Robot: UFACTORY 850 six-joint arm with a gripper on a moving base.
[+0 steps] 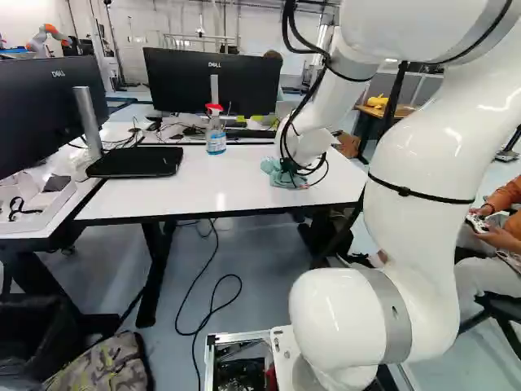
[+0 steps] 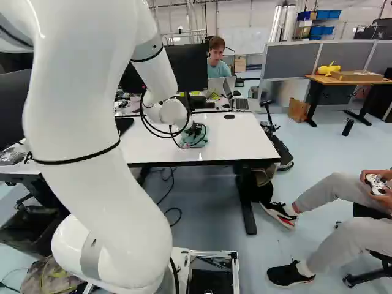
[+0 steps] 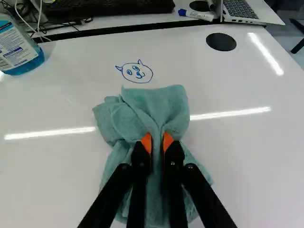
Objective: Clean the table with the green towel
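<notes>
Towel [image 3: 152, 102] gripped for wiping: the green cloth lies bunched on the white tabletop [image 3: 247, 161], one upright fold of it pinched between the two fingers of the hand [image 3: 157, 142], which stand narrow about it. Loose cloth spreads ahead of the fingertips and to both sides. A blue cat-like drawing [image 3: 137, 72] is seen on the surface just beyond the towel's leading edge; it is probably the mark to be removed, and appears intact. The step in hand is judged to be the wiping stroke. Good practice calls for low, even pressure, with the spread cloth between the fingertips and the surface, and short overlapping passes carried ahead over the whole drawing. Too little pressure would leave ink; too much could fold the cloth under or scrape the fingers on the tabletop.

Surroundings: the spray bottle [image 1: 216, 137] of blue liquid stands upright toward the far edge, near enough to be struck by a wide sweep. The monitor's black foot [image 1: 137, 162] limits travel toward the left of the left base view. Beyond the far edge lie a marker [image 3: 195, 14], a keyboard [image 3: 109, 5] and a laptop [image 3: 249, 9]; strokes should end short of them.
</notes>
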